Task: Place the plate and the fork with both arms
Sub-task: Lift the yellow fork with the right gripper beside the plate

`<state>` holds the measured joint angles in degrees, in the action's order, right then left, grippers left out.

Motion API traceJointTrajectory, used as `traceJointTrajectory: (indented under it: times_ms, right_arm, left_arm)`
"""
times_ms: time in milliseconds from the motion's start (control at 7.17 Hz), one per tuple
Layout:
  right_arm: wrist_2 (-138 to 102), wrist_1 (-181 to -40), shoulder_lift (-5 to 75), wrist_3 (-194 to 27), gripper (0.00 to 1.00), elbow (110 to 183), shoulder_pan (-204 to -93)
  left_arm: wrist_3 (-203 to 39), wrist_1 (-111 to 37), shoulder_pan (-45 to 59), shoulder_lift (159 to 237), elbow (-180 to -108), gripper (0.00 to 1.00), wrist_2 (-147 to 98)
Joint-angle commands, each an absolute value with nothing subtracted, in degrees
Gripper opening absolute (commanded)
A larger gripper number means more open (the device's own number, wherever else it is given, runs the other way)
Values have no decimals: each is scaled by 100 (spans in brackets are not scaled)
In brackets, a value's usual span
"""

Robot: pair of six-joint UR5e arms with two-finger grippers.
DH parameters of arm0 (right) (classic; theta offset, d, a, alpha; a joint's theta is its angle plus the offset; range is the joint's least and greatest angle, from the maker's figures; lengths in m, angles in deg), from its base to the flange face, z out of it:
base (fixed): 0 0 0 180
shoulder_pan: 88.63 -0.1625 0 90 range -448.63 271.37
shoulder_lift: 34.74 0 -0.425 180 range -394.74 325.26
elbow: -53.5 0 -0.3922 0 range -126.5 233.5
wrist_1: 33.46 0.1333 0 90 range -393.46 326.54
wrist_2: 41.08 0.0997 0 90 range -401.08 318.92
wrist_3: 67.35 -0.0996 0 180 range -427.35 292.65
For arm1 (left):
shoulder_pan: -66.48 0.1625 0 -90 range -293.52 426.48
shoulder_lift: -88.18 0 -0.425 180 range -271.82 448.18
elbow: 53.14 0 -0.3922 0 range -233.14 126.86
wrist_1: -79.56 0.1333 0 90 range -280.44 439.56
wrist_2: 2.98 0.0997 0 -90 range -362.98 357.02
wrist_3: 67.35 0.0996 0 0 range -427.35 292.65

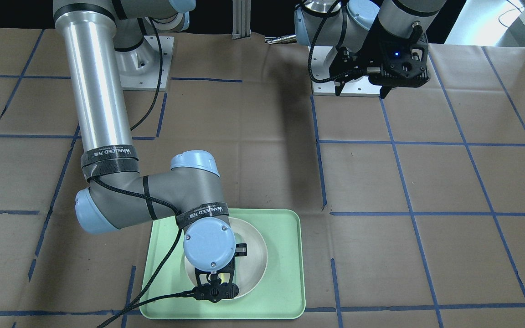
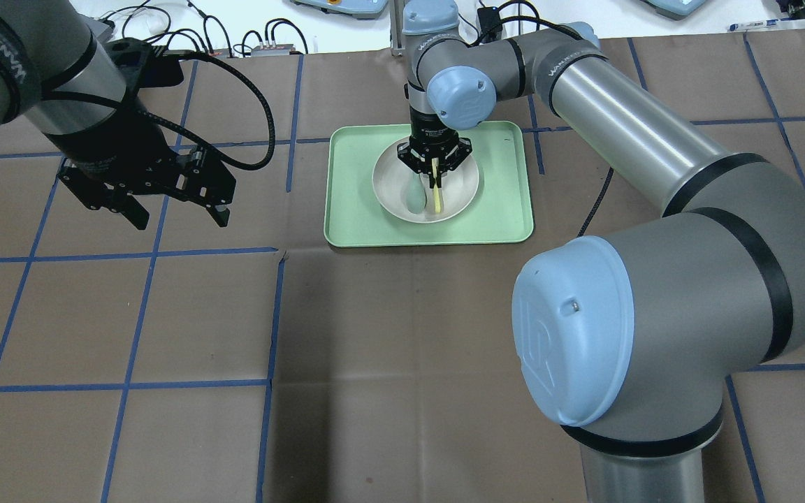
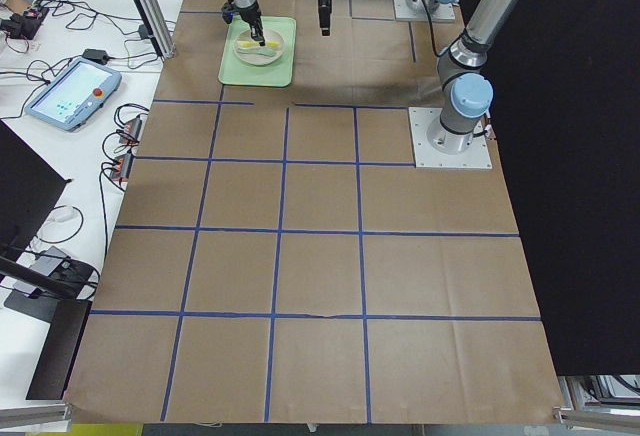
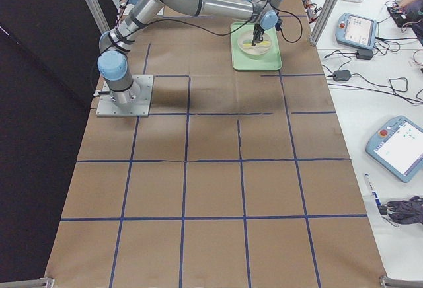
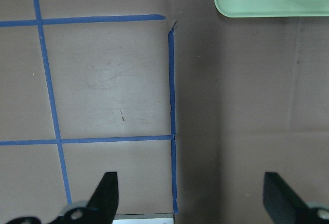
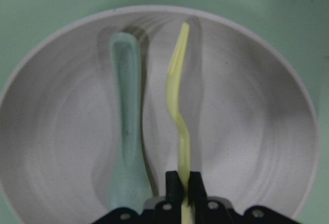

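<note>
On my right wrist view the right gripper [image 6: 182, 182], bottom centre, is clenched on the handle of the fork [image 6: 177, 80], which runs up the middle of the plate [image 6: 257, 111] just right of the spoon [image 6: 125, 121]. On my overhead view the plate sits in the green tray [image 2: 507, 209] at upper centre, and the left gripper [image 2: 182, 220] hangs at the left, fingers spread, holding nothing.

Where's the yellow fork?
In the right wrist view, the slim pale-yellow plastic fork is held in the right arm's jaws over the round off-white plate, beside the grey-green spoon.
</note>
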<state>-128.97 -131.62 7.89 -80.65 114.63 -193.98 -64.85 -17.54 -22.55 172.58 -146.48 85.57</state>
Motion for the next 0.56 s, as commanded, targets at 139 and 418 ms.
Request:
traceJointTrajectory:
  times_ms: [139,418]
  right_arm:
    - [-12897,-12953,893,-8071,0,11248,-19383]
    - [-12774,-12734,1217,-8062,0,11230,-19401]
  left_arm:
    - [-6471,-1748,-2255,17264,-14648,100,8544]
    - [-6462,-1748,-2255,17264,-14648,100,8544]
